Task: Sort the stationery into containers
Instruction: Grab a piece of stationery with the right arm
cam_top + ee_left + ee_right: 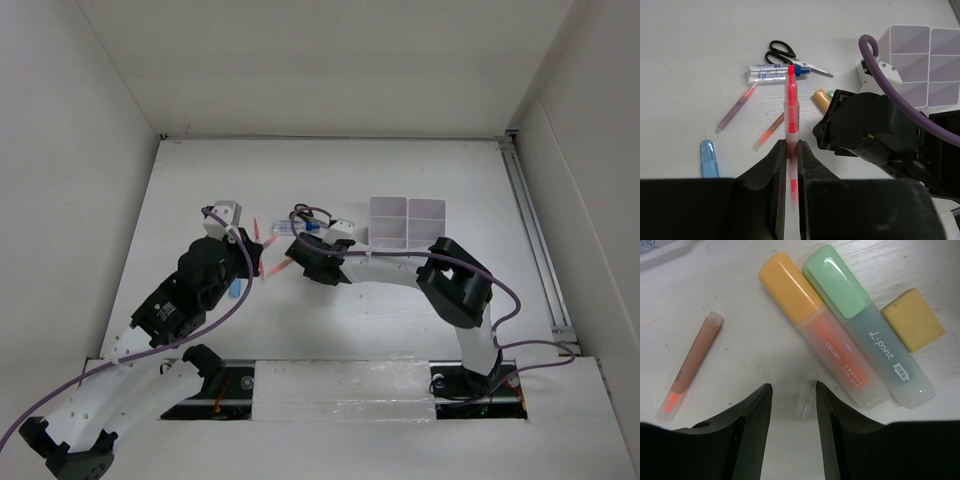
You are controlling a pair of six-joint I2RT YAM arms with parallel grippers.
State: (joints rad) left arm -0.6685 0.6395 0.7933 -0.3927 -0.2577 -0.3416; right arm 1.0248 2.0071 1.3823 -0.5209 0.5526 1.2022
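My left gripper [791, 146] is shut on a thin red pen [791, 107], whose uncapped red tip points away from me above the table. My right gripper [792, 390] stands open low over the table. Between its fingers lies a small clear pen cap [805, 397], against the right finger and apart from the left one. Just beyond it lie an orange highlighter [815, 325] and a green highlighter [865, 325], side by side. The white organiser [407, 220] stands behind the right arm.
Black-handled scissors [790, 55], a white blue-capped tube [771, 73], two thin pens [736, 107] [771, 131] and a light blue marker [709, 159] lie on the table. A yellow eraser [912, 319] sits by the green highlighter. The right arm [875, 130] is close on the right of the held pen.
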